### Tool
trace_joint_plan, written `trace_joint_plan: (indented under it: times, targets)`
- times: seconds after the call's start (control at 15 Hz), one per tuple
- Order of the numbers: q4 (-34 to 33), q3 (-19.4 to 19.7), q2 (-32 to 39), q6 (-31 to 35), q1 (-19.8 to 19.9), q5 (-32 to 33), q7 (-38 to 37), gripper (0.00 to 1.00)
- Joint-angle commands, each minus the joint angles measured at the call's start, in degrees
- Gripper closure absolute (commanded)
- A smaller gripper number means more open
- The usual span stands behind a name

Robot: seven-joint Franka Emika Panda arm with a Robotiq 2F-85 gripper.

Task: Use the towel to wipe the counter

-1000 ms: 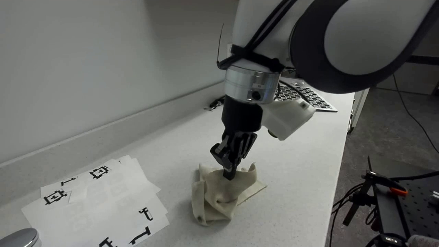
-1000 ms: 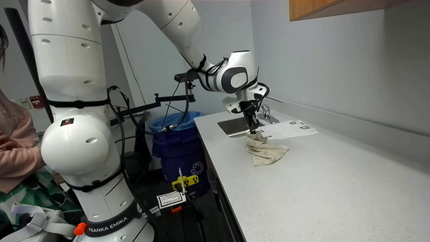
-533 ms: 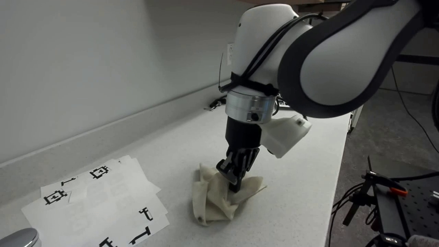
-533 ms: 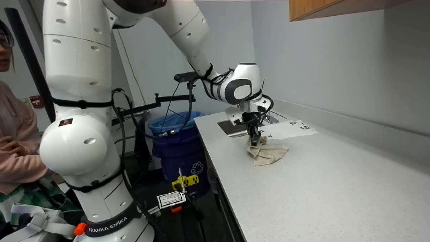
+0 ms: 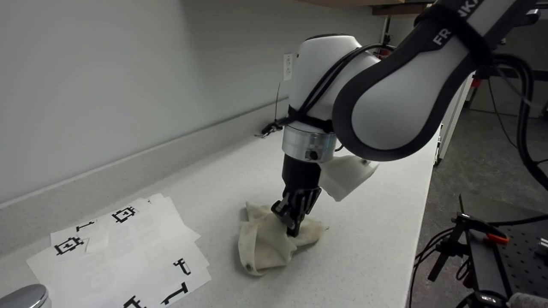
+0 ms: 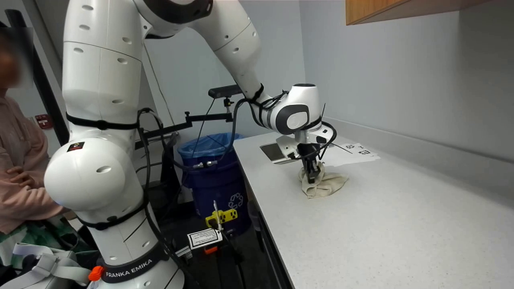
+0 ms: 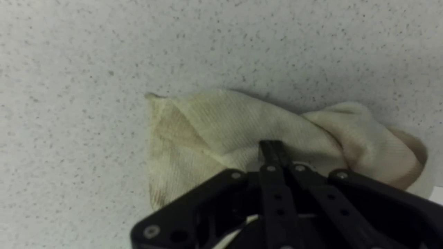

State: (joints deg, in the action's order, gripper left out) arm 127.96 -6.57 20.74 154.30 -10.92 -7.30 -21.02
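Observation:
A crumpled beige towel (image 5: 267, 246) lies on the white speckled counter (image 5: 364, 239). The towel also shows on the counter in an exterior view (image 6: 332, 185) and in the wrist view (image 7: 242, 121). My gripper (image 5: 293, 231) points down with its fingertips pressed against the towel's folds; it also shows in an exterior view (image 6: 312, 178). In the wrist view the fingertips (image 7: 271, 145) are together, over the middle of the towel. No cloth shows pinched between them. The part of the towel under the fingers is hidden.
White paper sheets (image 5: 128, 248) with black printed marks lie beside the towel. A sink (image 6: 277, 153) is set in the counter behind the arm. A wall runs along the counter's back, with a wooden cabinet (image 6: 385, 10) above. A person (image 6: 20, 172) stands behind the arm.
My gripper has come down from the towel's raised edge into its folds. The towel has flattened and, in the last half second, shifted slightly along with the gripper, away from the sink.

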Motion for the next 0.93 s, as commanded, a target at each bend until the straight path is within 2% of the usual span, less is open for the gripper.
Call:
trace_joint_plan:
  times: [0.0,0.53,0.87]
  targets:
    - [-1.88,-0.04,2.53,1.35,0.86,-1.3,2.48,1.0]
    - [-6.25,1.12,6.31,1.13,1.36,-0.06,3.43,1.0]
    - [-10.66,4.78,8.93,0.66,1.07,2.96,3.46,1.0]
